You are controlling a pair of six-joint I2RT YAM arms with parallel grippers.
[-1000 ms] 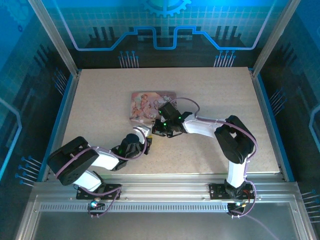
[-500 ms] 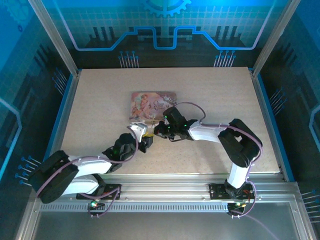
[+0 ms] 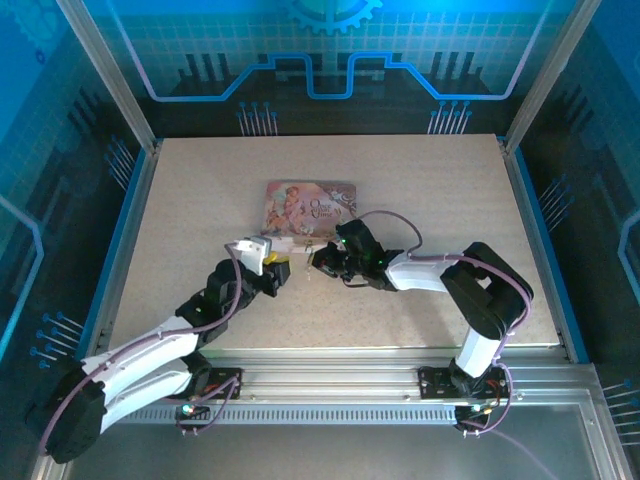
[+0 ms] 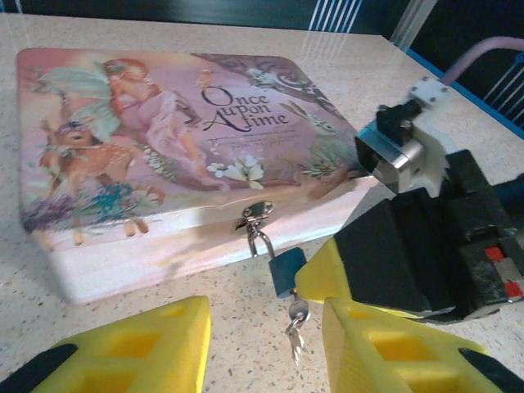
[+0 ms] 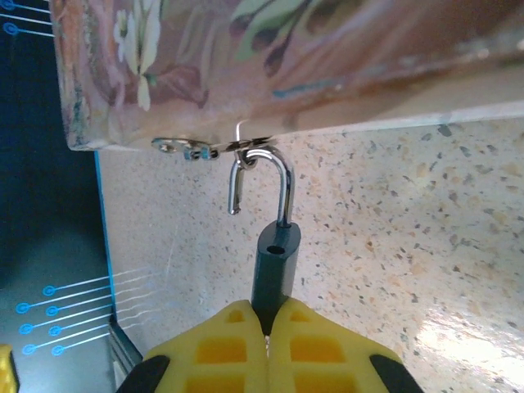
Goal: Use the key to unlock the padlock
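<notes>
1. Right wrist view, bottom centre: right gripper (image 5: 268,315) pinches the padlock (image 5: 274,260), which hangs from the box (image 5: 327,57).
2. Left wrist view, lower centre: key (image 4: 296,321) dangles under the padlock, between the spread left gripper (image 4: 262,332).
3. From above, padlock and key are small and hard to make out.

Under my left gripper (image 3: 281,271) spreads a speckled beige table (image 3: 200,190). Past the gripper stands a blue-lit back wall (image 3: 320,60) with a grid and circuit lines. Behind the gripper runs an aluminium rail (image 3: 330,385).
</notes>
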